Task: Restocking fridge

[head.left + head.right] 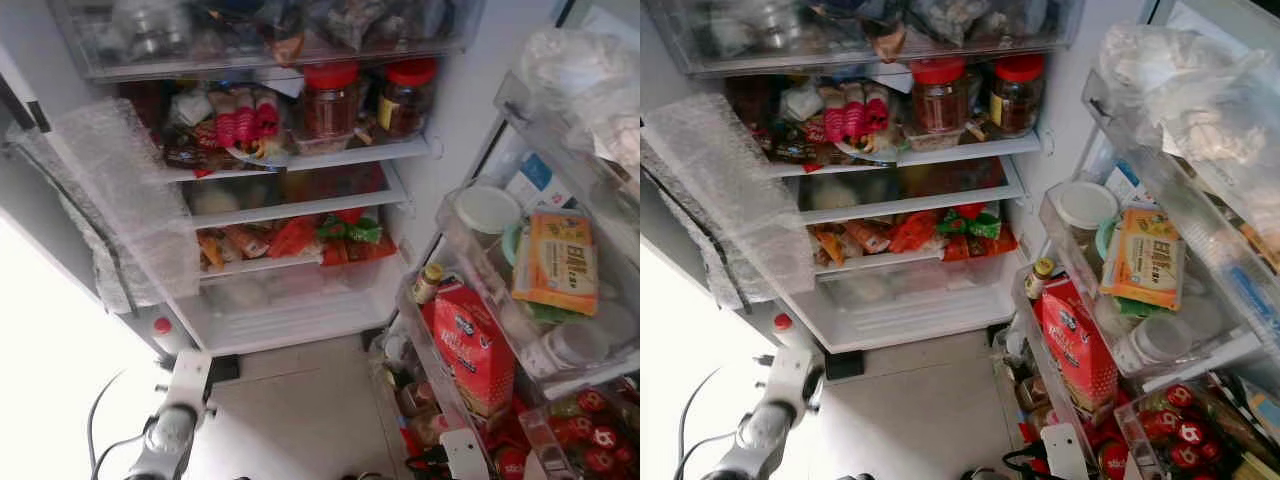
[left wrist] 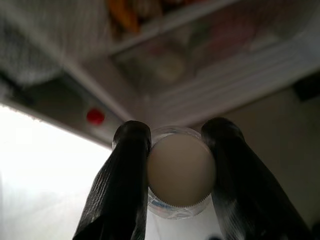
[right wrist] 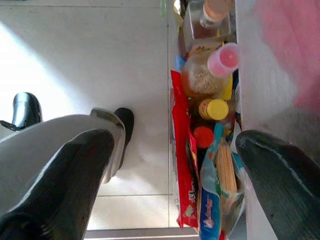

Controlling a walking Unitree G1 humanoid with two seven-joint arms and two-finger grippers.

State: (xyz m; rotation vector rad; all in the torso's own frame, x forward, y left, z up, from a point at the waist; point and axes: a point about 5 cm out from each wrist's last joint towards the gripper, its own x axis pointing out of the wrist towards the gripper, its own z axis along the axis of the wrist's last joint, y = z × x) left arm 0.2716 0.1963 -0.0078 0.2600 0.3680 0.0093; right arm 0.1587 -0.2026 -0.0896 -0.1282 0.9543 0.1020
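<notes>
Between our left pincer's (image 2: 182, 170) fingers (image 2: 127, 170) sits a small clear jar (image 2: 181, 172) with a cream lid, gripped at the cap, low before the open fridge (image 1: 300, 320). We judge it rigid, light, and slippery. Our right pincer (image 3: 175, 170) hangs spread apart. Labels are unreadable.

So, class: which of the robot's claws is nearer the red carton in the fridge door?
Right. The right claw hangs open over the door's bottom shelf, just below the red carton. The left claw, shut on a white-capped bottle, is across by the fridge's left side.
</notes>
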